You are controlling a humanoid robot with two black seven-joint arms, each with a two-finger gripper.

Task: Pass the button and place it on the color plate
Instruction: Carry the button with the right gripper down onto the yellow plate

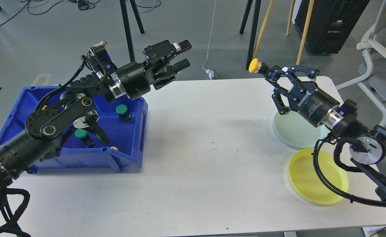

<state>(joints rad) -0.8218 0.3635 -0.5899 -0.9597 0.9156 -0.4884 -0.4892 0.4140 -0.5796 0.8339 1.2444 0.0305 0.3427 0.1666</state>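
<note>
My right gripper [272, 73] is shut on a yellow button [254, 65], held high above the table's far right part. The yellow plate [318, 176] lies at the front right and the pale green plate [296, 130] just behind it, partly under my right arm. My left gripper [183, 55] is open and empty, raised above the far edge of the table, right of the blue bin [18, 112]. Two green buttons [122, 110] [81, 134] lie in the bin.
The blue bin stands on the left of the white table [196, 164]. Stand legs and a wooden pole rise behind the table. A white chair [382, 49] stands at the far right.
</note>
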